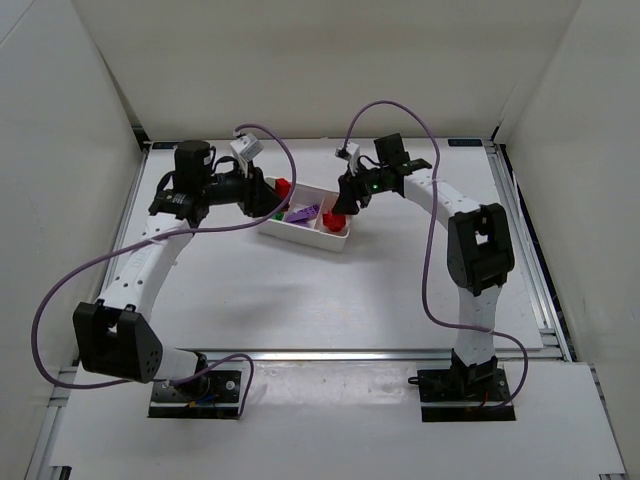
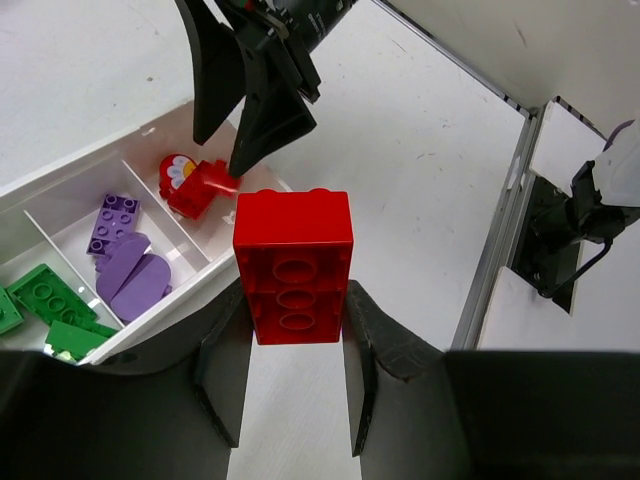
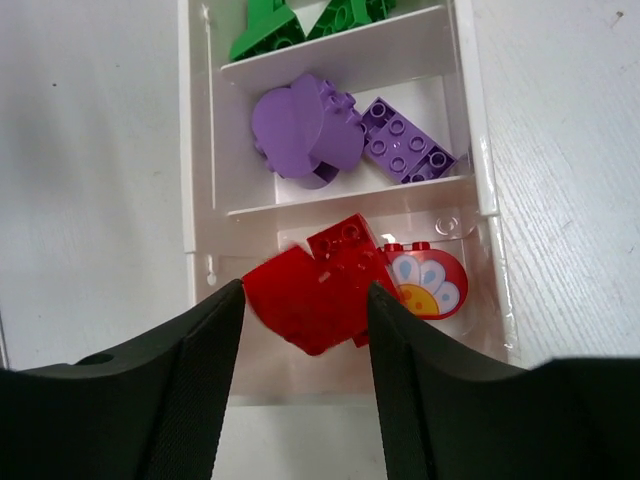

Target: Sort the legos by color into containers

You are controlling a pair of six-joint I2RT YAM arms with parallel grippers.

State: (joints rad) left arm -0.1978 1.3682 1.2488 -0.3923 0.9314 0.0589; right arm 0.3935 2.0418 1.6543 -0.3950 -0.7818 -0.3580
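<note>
The white tray point(image 1: 338, 240) has three compartments. In the right wrist view they hold green legos point(image 3: 268, 22), purple legos point(image 3: 305, 128) and red legos point(image 3: 320, 285), among them a round red piece with a flower print point(image 3: 430, 284). My left gripper point(image 2: 293, 335) is shut on a red brick point(image 2: 293, 262) and holds it high above the tray. In the top view this gripper point(image 1: 272, 197) is at the tray's far left side. My right gripper point(image 3: 305, 300) is open above the red compartment, where a blurred red lego lies between its fingertips.
White walls enclose the table on three sides. A metal rail point(image 2: 500, 240) runs along the table's edge near the left gripper. Purple cables point(image 1: 420, 250) loop from both arms. The right arm's fingers point(image 2: 250, 90) hang close over the tray in the left wrist view.
</note>
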